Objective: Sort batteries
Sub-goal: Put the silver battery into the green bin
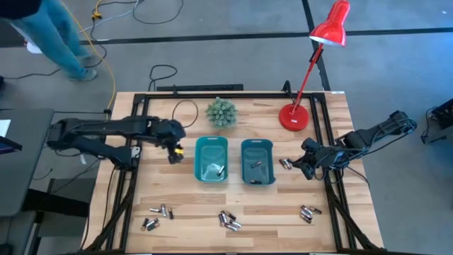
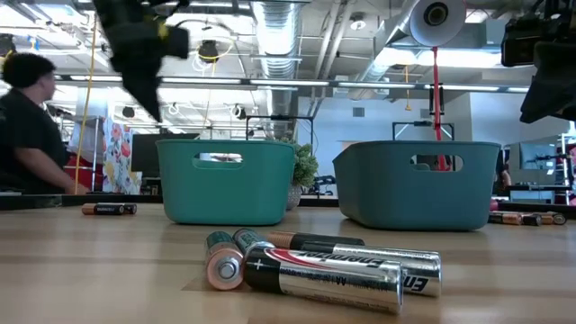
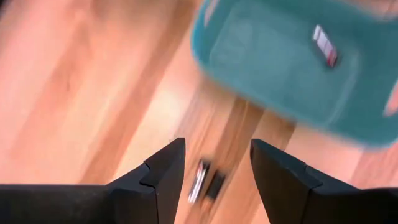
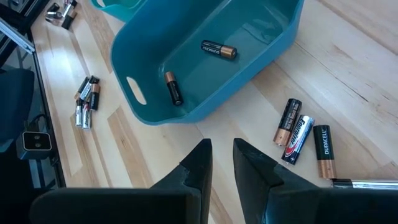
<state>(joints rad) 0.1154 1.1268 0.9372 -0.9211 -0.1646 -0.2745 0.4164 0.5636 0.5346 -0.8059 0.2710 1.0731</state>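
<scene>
Sorting is partly done. The left bin [image 1: 211,159] holds one battery; the right bin [image 4: 205,59] holds two dark copper-tipped ones. Most batteries are still loose on the table [image 1: 191,227]: about five at the front left [image 1: 157,211], a pile at the front middle [image 1: 228,220], a few at the front right [image 1: 306,212], four beside the right bin [image 4: 301,137].

Left gripper [image 3: 214,168] hangs just left of the left bin, fingers spread, nothing between them. Right gripper [image 4: 221,158] sits by the right bin's outer side, fingers narrowly parted, empty.
</scene>
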